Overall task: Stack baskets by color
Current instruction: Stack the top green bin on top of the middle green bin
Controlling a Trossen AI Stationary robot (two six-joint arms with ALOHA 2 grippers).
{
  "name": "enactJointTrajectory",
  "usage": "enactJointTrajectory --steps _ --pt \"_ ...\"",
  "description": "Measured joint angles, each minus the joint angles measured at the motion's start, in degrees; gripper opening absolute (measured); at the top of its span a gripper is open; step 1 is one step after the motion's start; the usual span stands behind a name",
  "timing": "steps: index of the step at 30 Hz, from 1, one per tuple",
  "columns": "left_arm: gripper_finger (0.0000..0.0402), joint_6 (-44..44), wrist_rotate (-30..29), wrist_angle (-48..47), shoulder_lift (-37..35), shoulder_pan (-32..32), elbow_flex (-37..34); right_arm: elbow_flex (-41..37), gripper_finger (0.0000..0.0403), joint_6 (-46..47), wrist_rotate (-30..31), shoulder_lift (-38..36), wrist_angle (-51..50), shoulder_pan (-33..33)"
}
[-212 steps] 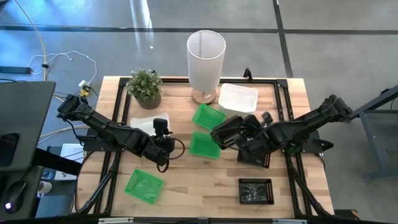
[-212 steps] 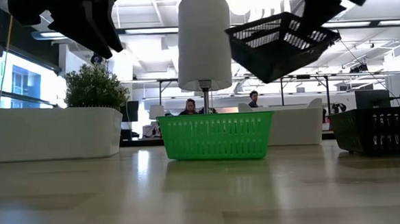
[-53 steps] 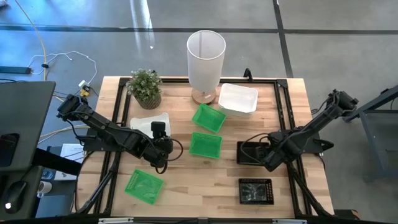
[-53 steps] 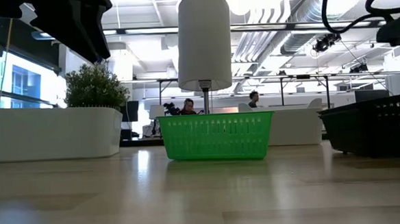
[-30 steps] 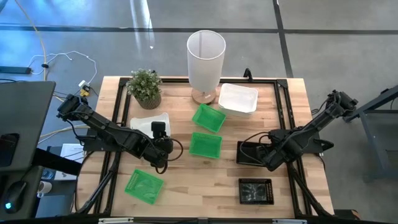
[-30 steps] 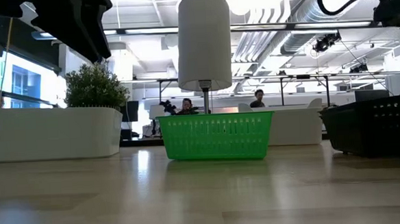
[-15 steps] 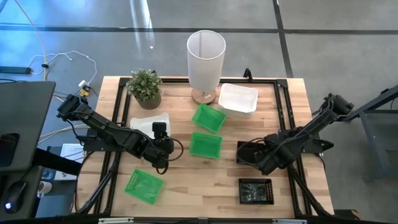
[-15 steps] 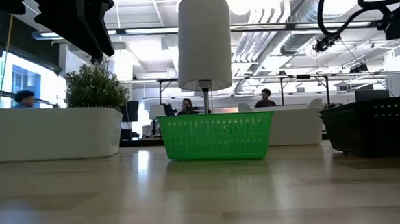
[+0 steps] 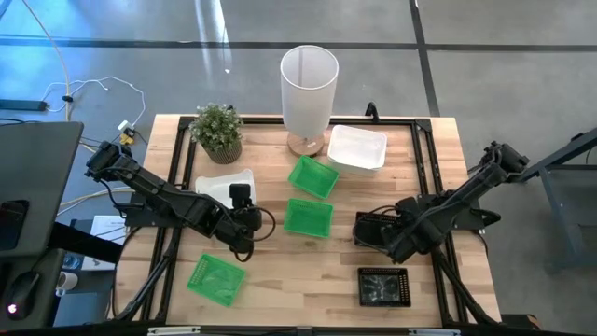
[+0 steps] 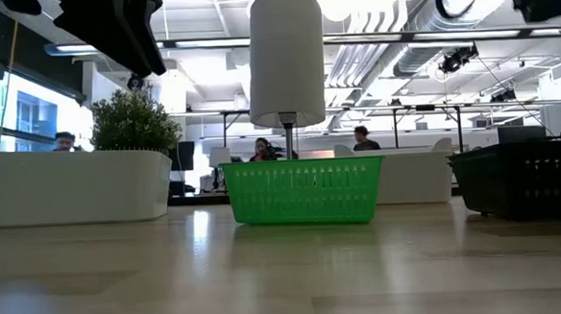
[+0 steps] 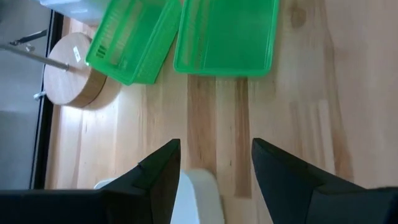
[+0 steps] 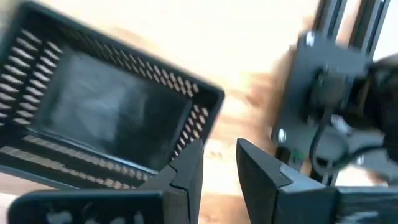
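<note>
While the left gripper [image 9: 244,222] hovers with fingers spread and empty near the white basket [image 9: 224,183], the right gripper [image 9: 384,235] sits over a black basket [image 9: 371,227], fingers narrowly parted around nothing. 3 green baskets lie apart: 2 [image 9: 312,176] [image 9: 308,217] mid-table, 1 [image 9: 215,280] front-left. Another black basket [image 9: 383,287] rests front-right.
</note>
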Motion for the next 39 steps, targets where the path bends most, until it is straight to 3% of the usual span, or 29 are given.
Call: enactJointTrajectory --steps 11,24,34,39 --pt "0.0184 7.4 3.5 13.3 0.0 0.0 0.0 8.1 0.0083 -7.8 16.3 0.0 -4.4 -0.5" --pt "0.0185 23.3 9.6 24.3 0.0 3.1 0.0 9.0 0.0083 -16.7 23.3 0.0 -4.4 -3.4" --pt "0.0220 34.4 11.7 25.7 0.0 15.7 0.0 9.0 0.0083 -19.6 23.4 0.0 -4.4 -5.2" --pt "0.0223 38.3 19.8 28.1 0.0 24.0 0.0 9.0 0.0083 -19.8 24.4 0.0 -4.4 -5.4"
